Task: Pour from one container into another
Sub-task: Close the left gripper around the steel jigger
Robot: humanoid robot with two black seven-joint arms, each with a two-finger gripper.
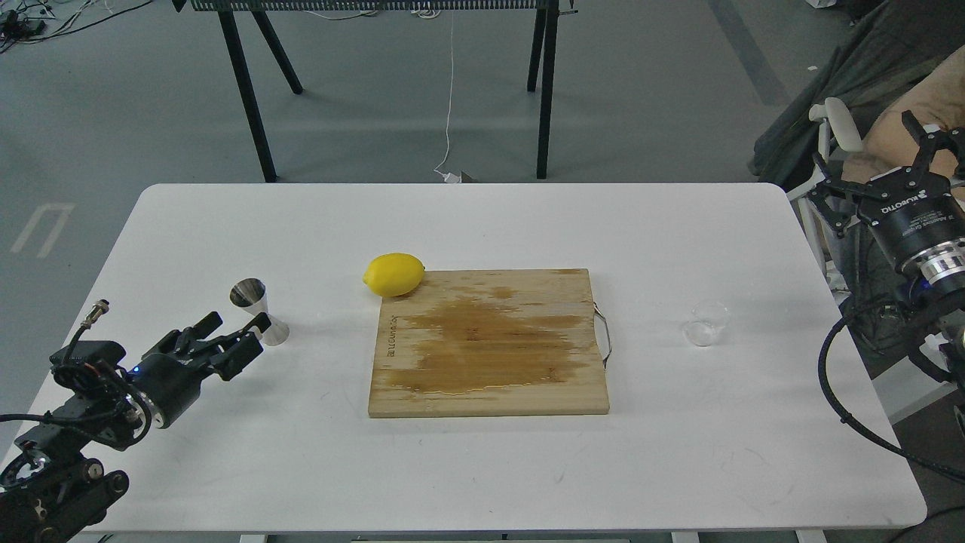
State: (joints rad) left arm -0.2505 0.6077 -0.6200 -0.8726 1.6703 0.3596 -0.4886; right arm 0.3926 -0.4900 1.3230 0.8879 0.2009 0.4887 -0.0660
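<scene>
The shiny steel jigger (257,309) stands upright on the white table (482,226), left of the board. My left gripper (240,324) is open, over the table just in front and left of the jigger, its far fingertip almost at the jigger. Whether it touches cannot be made out. The small clear cup (707,323) stands upright near the table's right side. My right gripper (867,160) is open wide with nothing in it, beyond the table's right edge and well behind the cup.
A wooden cutting board (488,343) with a dark wet stain and a metal handle lies mid-table. A yellow lemon (393,274) rests at its far left corner. Black table legs (245,90) stand on the floor behind; a chair with cloth (837,128) is at the right.
</scene>
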